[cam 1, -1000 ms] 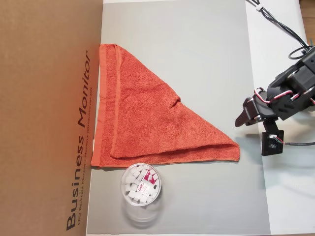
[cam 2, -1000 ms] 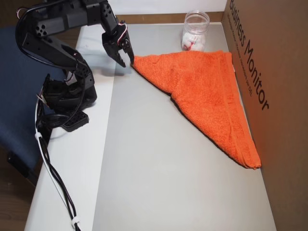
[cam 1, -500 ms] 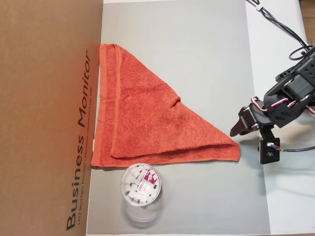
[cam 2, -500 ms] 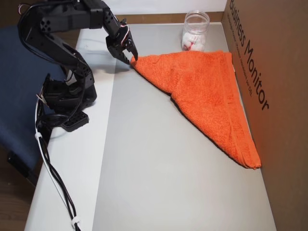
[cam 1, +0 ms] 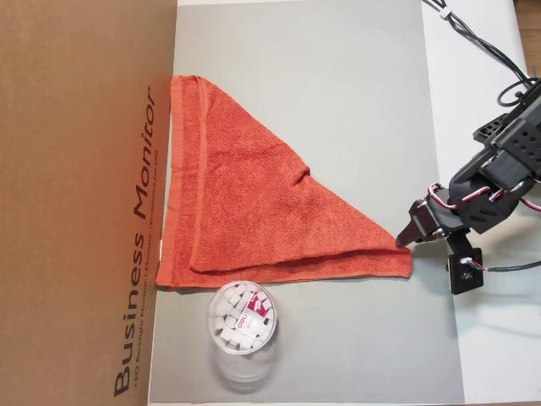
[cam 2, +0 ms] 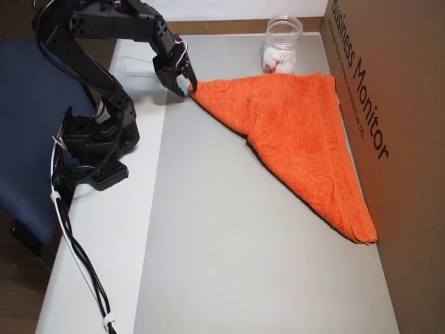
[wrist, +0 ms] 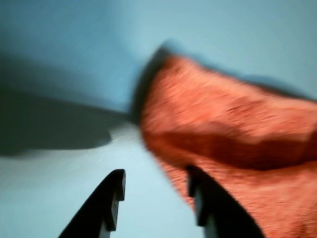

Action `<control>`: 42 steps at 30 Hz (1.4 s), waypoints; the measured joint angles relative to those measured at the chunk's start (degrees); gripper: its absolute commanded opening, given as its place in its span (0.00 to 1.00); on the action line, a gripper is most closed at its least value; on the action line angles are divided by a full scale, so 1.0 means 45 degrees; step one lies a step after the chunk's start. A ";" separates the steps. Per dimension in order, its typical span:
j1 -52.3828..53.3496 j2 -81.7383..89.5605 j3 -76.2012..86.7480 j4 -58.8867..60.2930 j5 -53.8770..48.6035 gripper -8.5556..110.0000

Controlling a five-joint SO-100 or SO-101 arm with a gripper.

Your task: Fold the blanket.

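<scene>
Overhead views show the blanket (cam 1: 254, 207) lying flat on the grey counter (cam 1: 338, 85), folded into a triangle. Its long hemmed edge runs along the cardboard box (cam 1: 76, 169) at the left, and its sharp corner points right toward the arm. A clear cup (cam 1: 242, 318) holding white pieces stands just near the blanket's lower edge. The claw (cam 1: 401, 241) sits right at that pointed corner. Seen from the wrist, its two fingers (wrist: 111, 198) are parted, one overlapping the blurred cloth edge, with nothing held between them.
</scene>
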 measured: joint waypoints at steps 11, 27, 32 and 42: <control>0.0098 -0.1113 0.0000 -0.1504 0.0000 0.22; 0.0137 -0.1758 -0.0391 -0.0352 0.0586 0.22; 0.0176 -0.3340 -0.2012 -0.0352 0.0762 0.19; 0.0195 -0.4043 -0.2930 -0.0527 0.0605 0.07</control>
